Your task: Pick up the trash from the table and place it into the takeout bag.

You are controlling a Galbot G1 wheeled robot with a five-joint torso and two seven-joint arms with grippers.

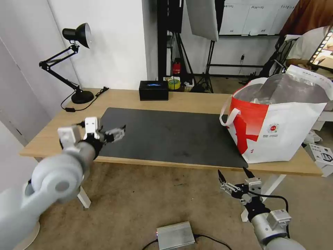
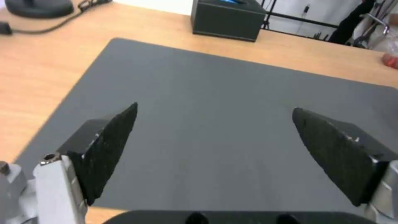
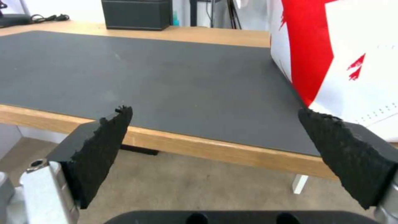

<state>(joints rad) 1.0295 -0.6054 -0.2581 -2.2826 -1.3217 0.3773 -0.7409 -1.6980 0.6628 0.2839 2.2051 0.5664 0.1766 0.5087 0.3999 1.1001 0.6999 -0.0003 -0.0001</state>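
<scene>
1. Even, bright indoor light falls on all three views; shadows are soft and faint.
2. The mat is matte and shows no glare.
3. The bag has foil lining that gleams.
4. The head view bends straight lines near its edges.
5. Both wrist views are soft, with far things blurred.

The takeout bag is hiding its own contents: only silver lining and crumpled clear plastic are showing at the mouth, and what is lying inside cannot be told. Its far rim, at 2 o'clock, is merging with clutter behind it. In the right wrist view the takeout bag is running off the picture edge. The tissue box is being cut off at 12 o'clock in the left wrist view. The logo lettering is reading too small.
</scene>
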